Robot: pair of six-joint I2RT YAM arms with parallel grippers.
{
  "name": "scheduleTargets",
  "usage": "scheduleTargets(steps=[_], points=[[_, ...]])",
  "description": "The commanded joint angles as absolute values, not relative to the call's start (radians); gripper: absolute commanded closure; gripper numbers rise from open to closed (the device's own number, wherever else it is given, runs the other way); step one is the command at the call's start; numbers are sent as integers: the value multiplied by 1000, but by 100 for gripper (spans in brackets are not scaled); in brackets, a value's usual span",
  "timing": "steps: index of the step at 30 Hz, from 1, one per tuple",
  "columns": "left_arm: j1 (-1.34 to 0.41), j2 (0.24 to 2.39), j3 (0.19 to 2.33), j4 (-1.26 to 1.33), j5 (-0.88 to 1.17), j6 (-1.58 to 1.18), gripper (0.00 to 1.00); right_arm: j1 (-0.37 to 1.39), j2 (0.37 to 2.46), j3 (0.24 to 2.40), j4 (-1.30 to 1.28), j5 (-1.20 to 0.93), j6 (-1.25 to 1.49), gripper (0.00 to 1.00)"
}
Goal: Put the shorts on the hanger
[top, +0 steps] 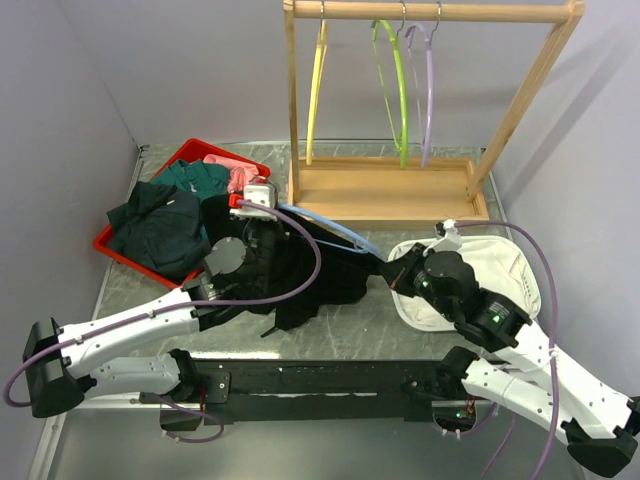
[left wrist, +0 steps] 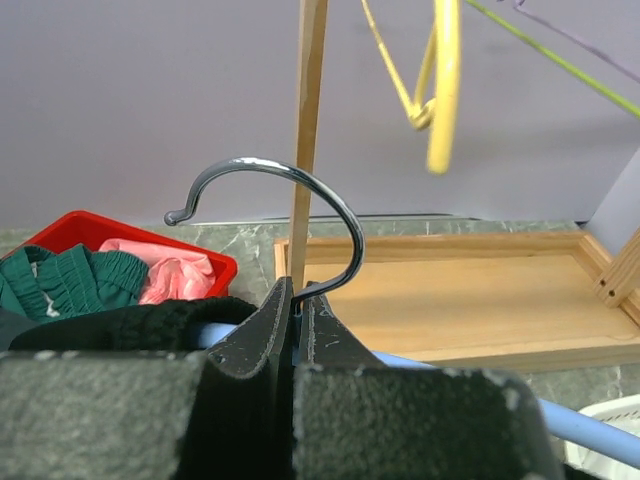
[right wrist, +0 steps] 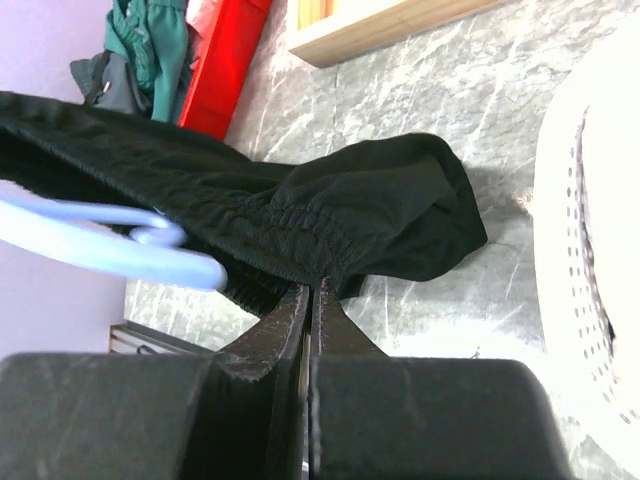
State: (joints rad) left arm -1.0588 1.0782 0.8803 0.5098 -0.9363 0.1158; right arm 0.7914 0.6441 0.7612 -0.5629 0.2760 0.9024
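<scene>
Both my pincers are clamped: left gripper (left wrist: 297, 300) on the hanger (top: 325, 228) by its hook, right gripper (right wrist: 310, 295) on the shorts (top: 300, 270) at the waistband. Mid-frame in the top view, the hanger slants from upper left to lower right, hook at the upper-left end.

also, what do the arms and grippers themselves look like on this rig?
Left arm and right arm: white rounded shells, black joint housings, black base rail. A lilac cable loops loose along each. Left gripper and right gripper: matte black wedge fingers, flecked with pale scuffs. No sleeves seen.
</scene>
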Motion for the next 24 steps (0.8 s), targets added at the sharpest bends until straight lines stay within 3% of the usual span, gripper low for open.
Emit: scheduleTargets(steps=[1,24], points=[[-1011,968,839,580,-968,117,99,775,643,819,-750,344,882,100],[-983,946,736,566,-951,40,99,759,781,1078,-868,359,799,100]])
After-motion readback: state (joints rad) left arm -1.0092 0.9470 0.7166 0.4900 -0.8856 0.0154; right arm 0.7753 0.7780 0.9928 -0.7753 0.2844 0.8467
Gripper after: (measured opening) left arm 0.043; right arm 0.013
